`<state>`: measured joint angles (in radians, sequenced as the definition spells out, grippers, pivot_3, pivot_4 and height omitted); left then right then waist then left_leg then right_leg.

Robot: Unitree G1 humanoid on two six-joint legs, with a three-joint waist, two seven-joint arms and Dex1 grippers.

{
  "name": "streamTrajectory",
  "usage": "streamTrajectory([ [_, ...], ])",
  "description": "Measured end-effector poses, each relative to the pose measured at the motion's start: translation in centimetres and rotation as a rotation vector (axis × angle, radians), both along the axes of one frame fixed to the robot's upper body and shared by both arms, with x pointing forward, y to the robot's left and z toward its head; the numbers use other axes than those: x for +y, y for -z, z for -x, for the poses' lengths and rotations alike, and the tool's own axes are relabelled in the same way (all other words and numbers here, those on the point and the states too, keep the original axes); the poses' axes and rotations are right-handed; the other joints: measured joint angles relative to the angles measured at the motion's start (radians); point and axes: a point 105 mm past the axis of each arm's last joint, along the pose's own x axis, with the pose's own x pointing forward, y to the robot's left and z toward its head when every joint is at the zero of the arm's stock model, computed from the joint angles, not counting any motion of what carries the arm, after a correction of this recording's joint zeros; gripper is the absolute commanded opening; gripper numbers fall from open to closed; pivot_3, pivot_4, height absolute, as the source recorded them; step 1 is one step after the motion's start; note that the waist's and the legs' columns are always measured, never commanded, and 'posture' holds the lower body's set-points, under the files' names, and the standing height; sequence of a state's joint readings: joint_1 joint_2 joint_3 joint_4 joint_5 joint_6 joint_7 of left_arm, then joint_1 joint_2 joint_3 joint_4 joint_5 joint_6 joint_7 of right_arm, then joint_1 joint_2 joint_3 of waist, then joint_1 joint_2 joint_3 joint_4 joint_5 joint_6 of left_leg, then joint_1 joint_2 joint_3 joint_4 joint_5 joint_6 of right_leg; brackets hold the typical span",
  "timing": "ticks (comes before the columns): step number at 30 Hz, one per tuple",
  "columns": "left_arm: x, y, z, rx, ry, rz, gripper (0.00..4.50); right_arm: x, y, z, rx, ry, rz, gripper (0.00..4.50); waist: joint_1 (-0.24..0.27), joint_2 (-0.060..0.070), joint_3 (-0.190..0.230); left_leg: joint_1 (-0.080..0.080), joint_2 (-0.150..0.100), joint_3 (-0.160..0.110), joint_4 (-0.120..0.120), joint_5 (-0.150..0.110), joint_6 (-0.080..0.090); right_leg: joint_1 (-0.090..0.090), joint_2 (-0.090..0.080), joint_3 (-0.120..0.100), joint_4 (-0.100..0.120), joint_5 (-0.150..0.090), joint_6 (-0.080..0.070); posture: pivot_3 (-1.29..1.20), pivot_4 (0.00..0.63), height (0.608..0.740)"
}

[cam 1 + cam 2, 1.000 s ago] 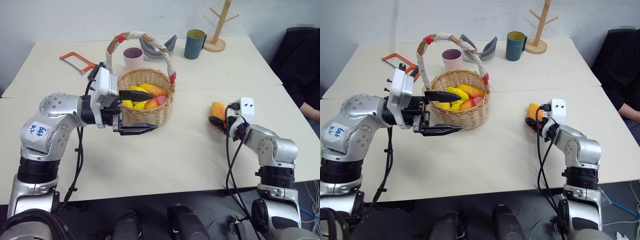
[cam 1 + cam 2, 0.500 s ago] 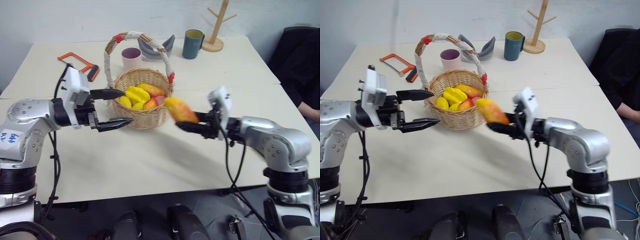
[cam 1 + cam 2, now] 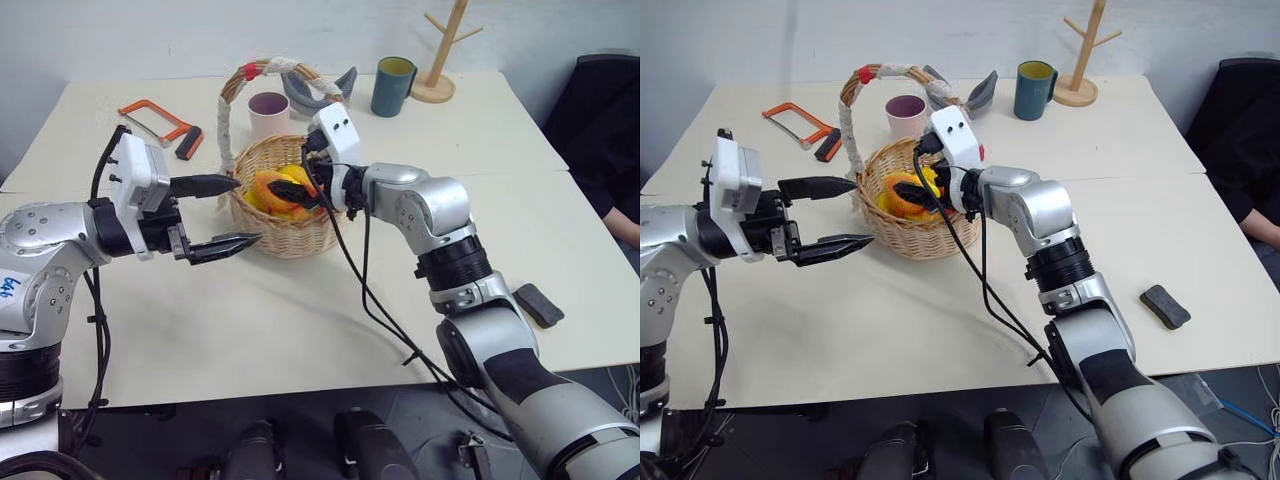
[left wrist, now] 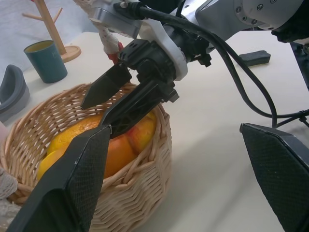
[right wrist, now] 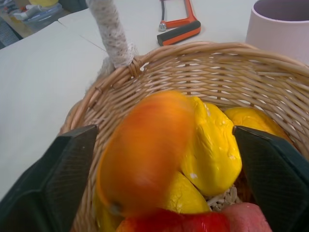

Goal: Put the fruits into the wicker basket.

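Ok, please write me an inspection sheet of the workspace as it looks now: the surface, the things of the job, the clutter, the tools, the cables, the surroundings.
Surface: pale table, with a seam across it.
Job's things: wicker basket with yellow and red fruits; orange mango over them, between the right tool's fingers, blurred; held or dropped, cannot tell.
Clutter: black block near the right edge; orange hacksaw; pink cup; teal mug; grey object; wooden mug tree.
Grippers: left tool open, empty, beside the basket; right tool open over the basket.
Cables: black cables hang along both arms.
Surroundings: pale wall; a dark-clothed person at the right edge.
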<state>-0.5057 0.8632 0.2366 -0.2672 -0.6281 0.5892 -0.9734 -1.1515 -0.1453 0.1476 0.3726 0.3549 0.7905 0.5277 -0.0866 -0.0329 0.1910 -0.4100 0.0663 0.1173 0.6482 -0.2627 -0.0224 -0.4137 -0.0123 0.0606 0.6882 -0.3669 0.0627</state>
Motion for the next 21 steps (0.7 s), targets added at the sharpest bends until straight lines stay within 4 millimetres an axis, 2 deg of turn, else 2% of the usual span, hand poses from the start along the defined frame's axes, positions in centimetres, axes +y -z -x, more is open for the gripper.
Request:
streamTrajectory([
  [4,-0.1,-0.1,0.0,0.001,-0.001,0.010,4.50,-0.3,-2.2,2.4,-0.031,-0.088,-0.073,4.47,-0.001,0.000,0.000,0.001,0.002,0.000,0.000,0.001,-0.002,-0.001,0.002,0.000,0.000,0.000,0.000,0.00,0.150,0.740],
  [6,-0.4,-0.2,0.0,-0.002,0.008,0.014,4.50,-2.0,-2.6,3.8,-0.040,-0.105,-0.090,4.47,0.003,0.000,0.000,0.001,0.002,-0.001,0.000,0.001,-0.002,0.000,0.002,0.000,-0.001,0.000,0.000,0.00,0.150,0.740],
  [9,-0.5,-0.3,-0.1,-0.007,0.015,0.017,4.50,-5.6,-1.5,4.8,-0.025,-0.034,-0.065,4.47,0.007,0.000,0.000,0.001,0.000,-0.002,0.001,0.001,-0.001,0.002,0.000,-0.001,-0.002,0.000,0.000,0.00,0.150,0.740],
  [11,-0.7,-0.4,-0.2,-0.007,0.023,0.018,4.50,-7.3,-0.6,4.6,-0.020,0.043,-0.040,4.47,0.006,0.000,0.000,0.002,0.000,-0.001,0.001,0.001,-0.001,0.002,0.000,0.000,-0.001,0.000,0.000,0.00,0.150,0.740],
  [15,-1.8,-1.0,-0.2,-0.028,0.072,0.023,4.50,-8.6,0.0,3.1,-0.061,0.201,-0.029,4.47,-0.006,0.000,0.000,0.003,0.002,0.001,-0.001,0.003,-0.004,0.000,0.004,0.002,0.000,0.000,0.000,0.00,0.150,0.740],
  [21,-2.6,-1.4,-0.7,-0.029,0.112,0.027,4.50,-6.6,-1.3,0.1,-0.114,0.286,-0.110,4.47,-0.020,0.000,0.000,0.003,0.002,0.001,-0.002,0.004,-0.006,0.000,0.005,0.002,0.001,0.000,-0.001,0.00,0.150,0.740],
])
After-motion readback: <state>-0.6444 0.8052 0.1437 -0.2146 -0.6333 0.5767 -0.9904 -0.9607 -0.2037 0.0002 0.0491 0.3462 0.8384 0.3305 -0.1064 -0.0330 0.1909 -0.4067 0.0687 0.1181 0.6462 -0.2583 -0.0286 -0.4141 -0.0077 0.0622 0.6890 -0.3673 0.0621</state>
